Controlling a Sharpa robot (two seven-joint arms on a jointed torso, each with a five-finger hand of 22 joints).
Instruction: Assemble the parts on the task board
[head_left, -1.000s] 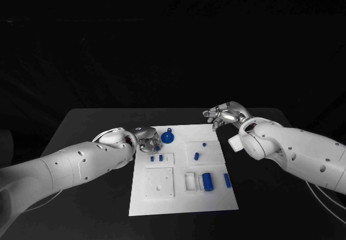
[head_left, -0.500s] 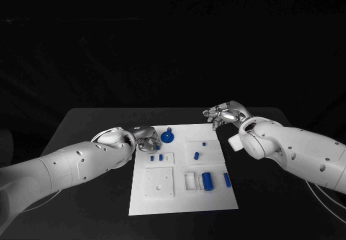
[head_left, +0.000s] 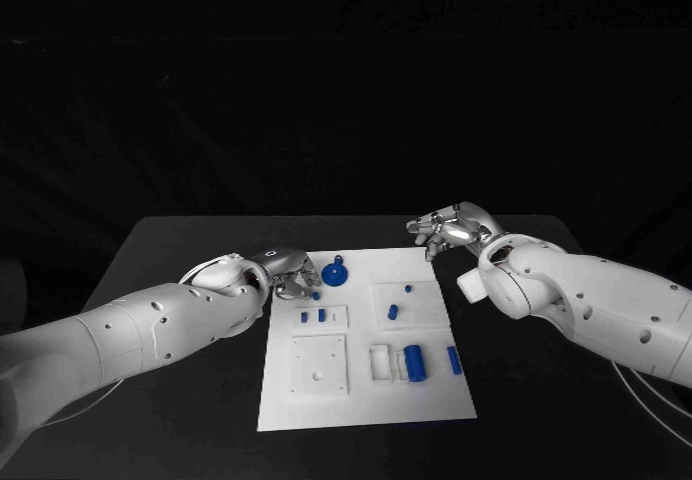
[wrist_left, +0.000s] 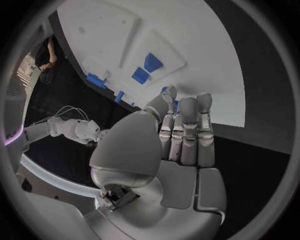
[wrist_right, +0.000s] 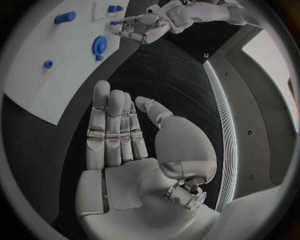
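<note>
The white task board (head_left: 433, 400) lies in the middle of the table. My left hand (head_left: 291, 271) hangs over the board's far left edge and is part open just beside a small blue part (head_left: 315, 295); the same part (wrist_left: 176, 104) shows at the fingertips in the left wrist view. A blue gear (head_left: 335, 273) lies just beside that hand. My right hand (head_left: 453, 228) hovers by the board's far right corner, fingers apart and holding nothing. In the right wrist view the gear (wrist_right: 100, 45) and my left hand (wrist_right: 144, 27) lie beyond its straight fingers (wrist_right: 111, 130).
On the board sit two short blue pegs (head_left: 312, 316), two small blue pieces (head_left: 392, 311) on a raised square, a blue cylinder (head_left: 414, 362), a blue bar (head_left: 454, 360), a white block (head_left: 381, 362) and a white square plate (head_left: 319, 365). Black table (head_left: 173, 250) surrounds it.
My left hand has shifted slightly, and the small blue part now shows at its fingertips. The right arm has not moved.
</note>
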